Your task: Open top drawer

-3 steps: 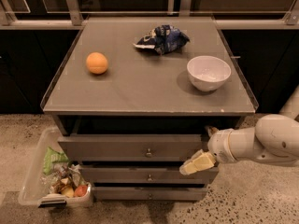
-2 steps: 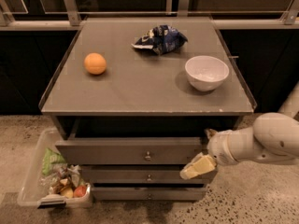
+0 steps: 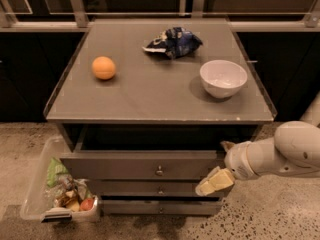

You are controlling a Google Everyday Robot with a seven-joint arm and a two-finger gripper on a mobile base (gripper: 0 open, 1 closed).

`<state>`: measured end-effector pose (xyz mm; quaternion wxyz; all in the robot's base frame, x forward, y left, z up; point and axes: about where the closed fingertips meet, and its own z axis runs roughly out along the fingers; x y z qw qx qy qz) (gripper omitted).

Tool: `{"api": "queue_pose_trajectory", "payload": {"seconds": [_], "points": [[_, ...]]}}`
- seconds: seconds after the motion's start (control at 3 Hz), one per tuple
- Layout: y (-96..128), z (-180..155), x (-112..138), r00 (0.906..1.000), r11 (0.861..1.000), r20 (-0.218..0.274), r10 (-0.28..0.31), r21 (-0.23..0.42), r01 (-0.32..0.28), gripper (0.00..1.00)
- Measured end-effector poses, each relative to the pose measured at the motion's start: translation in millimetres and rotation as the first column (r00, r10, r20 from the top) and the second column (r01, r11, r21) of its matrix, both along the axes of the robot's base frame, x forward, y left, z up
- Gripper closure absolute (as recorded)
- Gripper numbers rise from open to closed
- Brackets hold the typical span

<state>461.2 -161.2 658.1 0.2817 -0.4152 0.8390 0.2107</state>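
The top drawer (image 3: 120,167) is the widest grey front of three, with a small round metal knob (image 3: 159,171) at its centre. It stands a little way out from the cabinet, with a dark gap between it and the table top. My gripper (image 3: 214,180) is at the drawer front's right end, low against its lower right corner, well to the right of the knob. My white forearm (image 3: 280,154) reaches in from the right edge of the view. Two slimmer drawer fronts (image 3: 160,189) sit below it, set further back.
On the grey cabinet top (image 3: 150,94) are an orange (image 3: 104,67) at the left, a crumpled blue chip bag (image 3: 173,41) at the back and a white bowl (image 3: 223,77) at the right. A clear bin (image 3: 37,194) of snacks stands on the floor at the left.
The top drawer front and its knob have come a little further out towards the camera. My gripper has moved slightly forward with it.
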Motion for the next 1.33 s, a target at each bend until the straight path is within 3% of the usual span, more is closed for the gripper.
{"api": "queue_pose_trajectory", "payload": {"seconds": [0.33,0.67,1.0,1.33], "points": [[0,0,0,1.0000,1.000,0.000,0.000,0.000,0.000,0.00],[4,8,-29,0.9962,0.999,-0.081,0.032,-0.011,-0.033,0.00],[4,13,-41,0.9923,0.999,-0.116,0.043,-0.021,-0.046,0.00],[6,33,-72,0.9799,0.992,-0.184,0.077,-0.085,-0.094,0.00]]}}
